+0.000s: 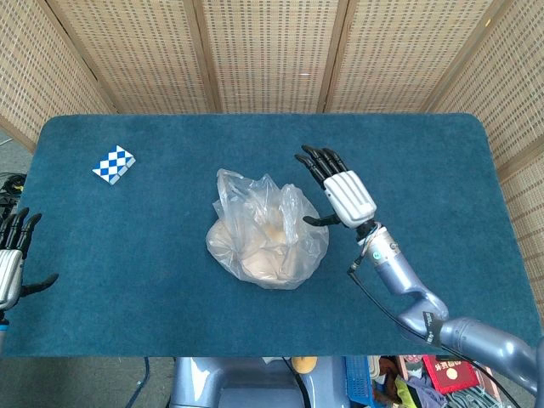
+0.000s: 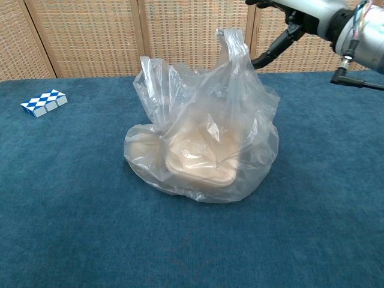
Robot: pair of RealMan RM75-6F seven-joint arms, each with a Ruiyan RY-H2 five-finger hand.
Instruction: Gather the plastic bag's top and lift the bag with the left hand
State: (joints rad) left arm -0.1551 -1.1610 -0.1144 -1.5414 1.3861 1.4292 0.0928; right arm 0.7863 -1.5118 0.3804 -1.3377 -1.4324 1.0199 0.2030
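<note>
One plastic bag (image 1: 266, 242), one checkered block (image 1: 113, 163), two hands (image 1: 347, 197)

No readable text in either view.
Blue-and-white checkered block (image 1: 114, 163) on the table (image 1: 153, 280) has a diamond pattern only, no letters or numbers. Plastic bag (image 1: 266, 230) is clear and unprinted. Red item (image 1: 450, 371) below the table's near edge shows gold marks, too small to read.

left robot hand (image 1: 10, 259): fingers spread, empty, at frame's left edge | right robot hand (image 1: 344, 194): arm extended, fingers spread, empty
</note>
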